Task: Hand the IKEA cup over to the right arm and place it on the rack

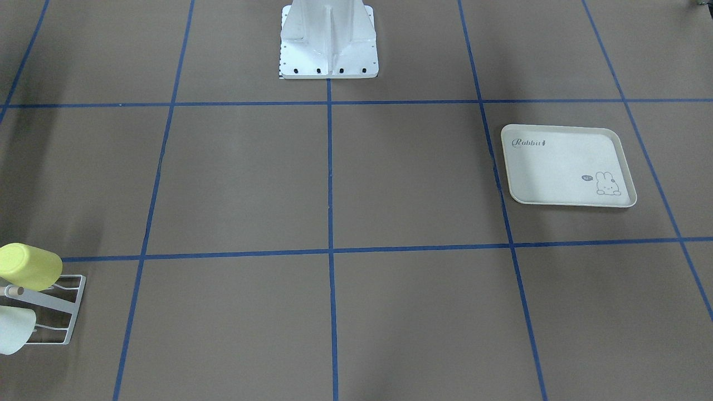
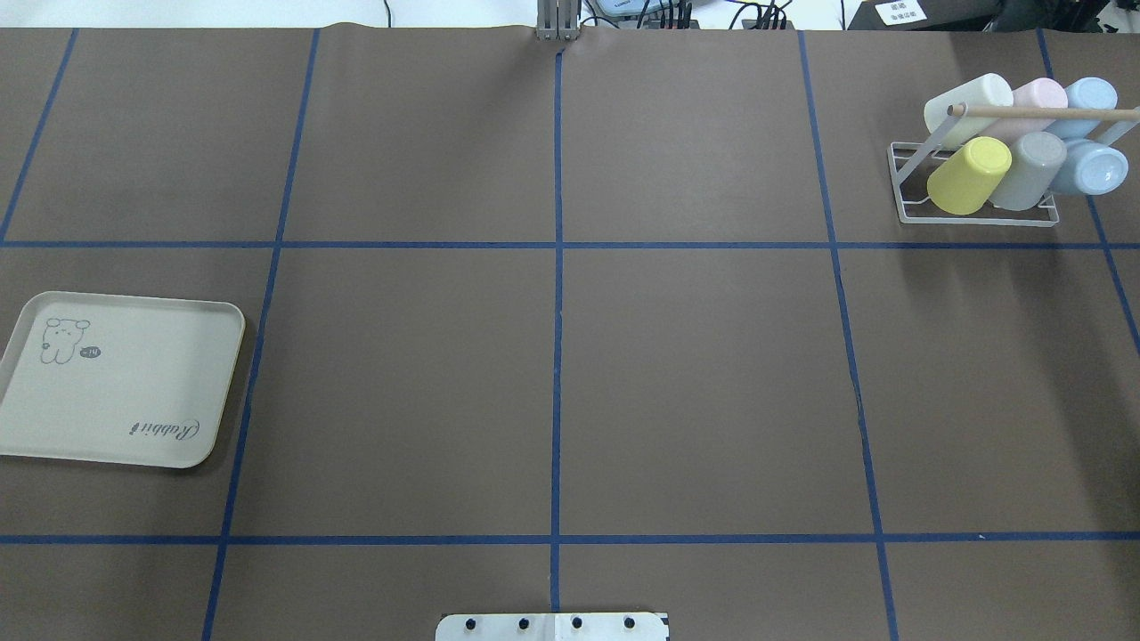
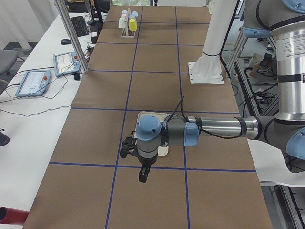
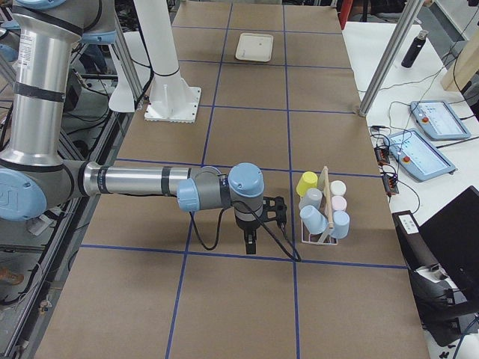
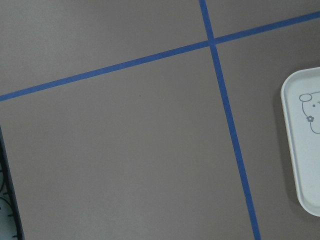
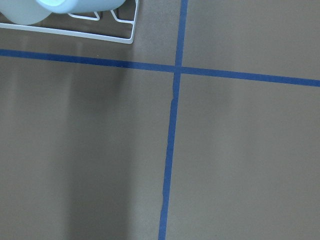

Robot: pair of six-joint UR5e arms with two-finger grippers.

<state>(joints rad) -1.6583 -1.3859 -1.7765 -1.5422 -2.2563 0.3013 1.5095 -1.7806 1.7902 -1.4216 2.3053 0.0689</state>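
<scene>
Six pastel plastic cups (image 2: 1029,169) are sitting slanted on the small white wire rack (image 2: 929,148) with the round wooden dowel, at the far right of the brown paper-covered surface (image 2: 695,374), packed shoulder to shoulder. The yellow plastic cup (image 2: 966,175) is nearest the rack's open end. Which of them is the task's cup I cannot tell. None is lying on the cream rabbit-print tray (image 2: 125,392), and neither arm seems to be carrying one, so the placing is looking finished.

The silver right arm (image 4: 135,181) is hanging high, off to the side of the rack, its black cable loop (image 4: 217,232) drooping toward the wire base. Its jaws, like those of the silver left arm (image 3: 219,126) over by the tray, are showing only in the side views, so I cannot tell whether they are wide or narrow.

The risk is lying in the withdrawal: a sideways swing — or the cable dragging — could be catching the frame or dowel, shifting the light rack and shaking the crowded cups off their prongs.
</scene>
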